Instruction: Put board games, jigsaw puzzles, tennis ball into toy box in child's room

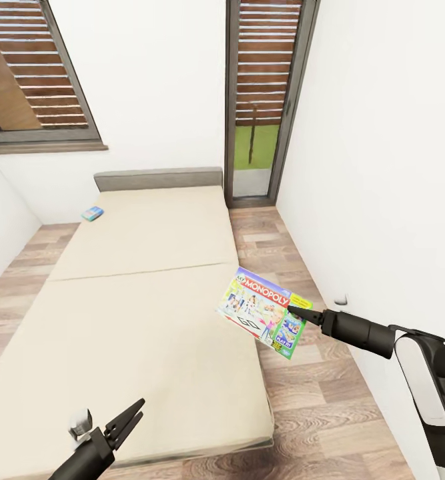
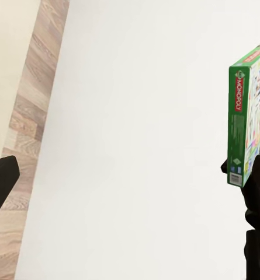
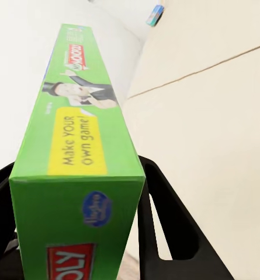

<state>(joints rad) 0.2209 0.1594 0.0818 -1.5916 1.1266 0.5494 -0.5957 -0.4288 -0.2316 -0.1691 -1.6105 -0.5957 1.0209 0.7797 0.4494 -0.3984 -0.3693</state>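
The right gripper [image 1: 295, 312] clamps the Monopoly board game [image 1: 262, 311] above the bed's [image 1: 149, 293] right edge. A second game [image 1: 93, 213] lies far left, unreadable. Left gripper [image 1: 130, 417] fingers open, empty.

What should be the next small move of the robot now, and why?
Probably turn away toward the table: the right gripper already holds the Monopoly box lifted clear of the bed. A small blue box remains near the headboard.
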